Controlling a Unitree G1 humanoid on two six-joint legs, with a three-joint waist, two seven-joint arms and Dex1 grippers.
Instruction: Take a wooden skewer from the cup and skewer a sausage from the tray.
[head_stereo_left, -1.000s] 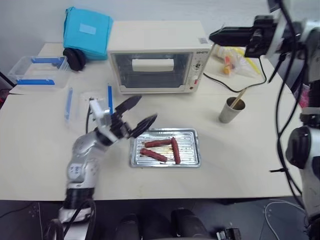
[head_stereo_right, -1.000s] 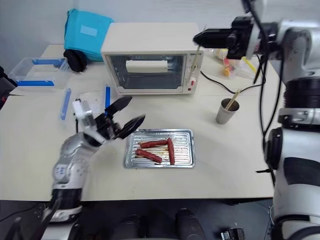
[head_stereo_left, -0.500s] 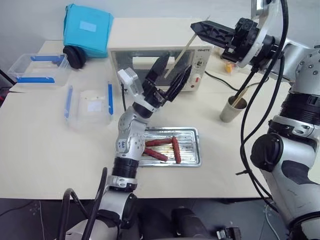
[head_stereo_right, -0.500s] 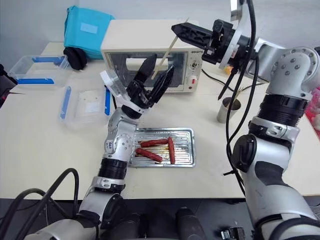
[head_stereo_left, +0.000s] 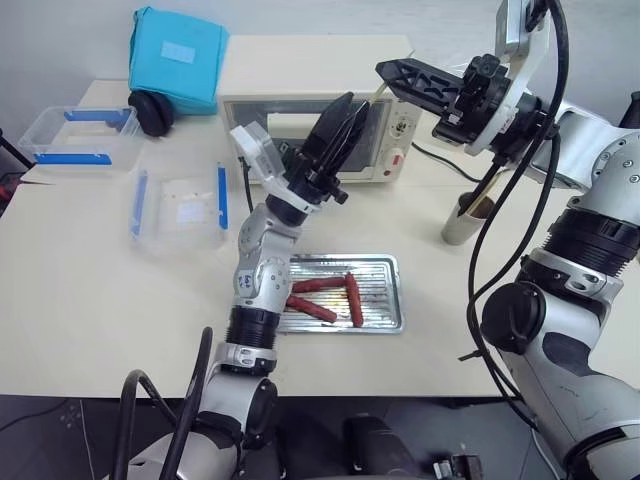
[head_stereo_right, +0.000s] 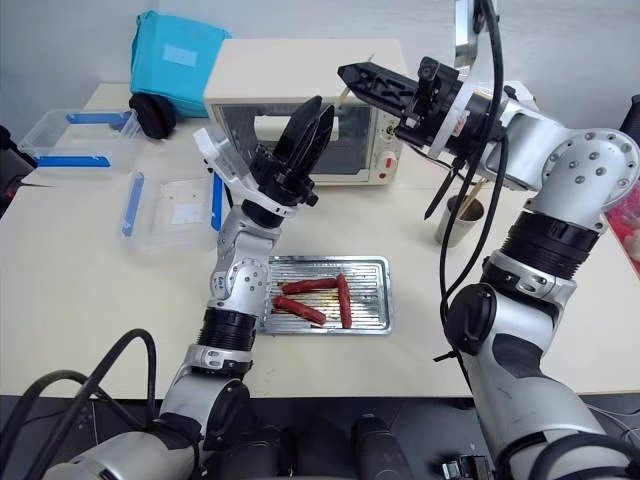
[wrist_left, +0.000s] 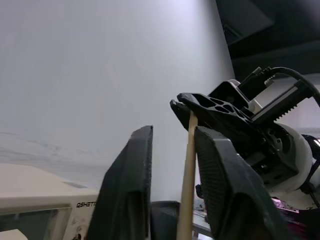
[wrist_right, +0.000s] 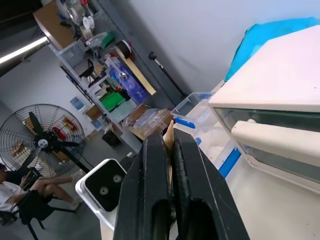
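Where tray (head_stereo_left: 385, 322) sits, beige table (head_stereo_left: 90, 300), shelving (wrist_right: 95, 60), fan (wrist_right: 37, 137)

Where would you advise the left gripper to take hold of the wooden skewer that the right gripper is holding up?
Probably on the bare shaft below the right gripper, coming from underneath: it pinches the top of the wooden skewer, leaving the rest free.
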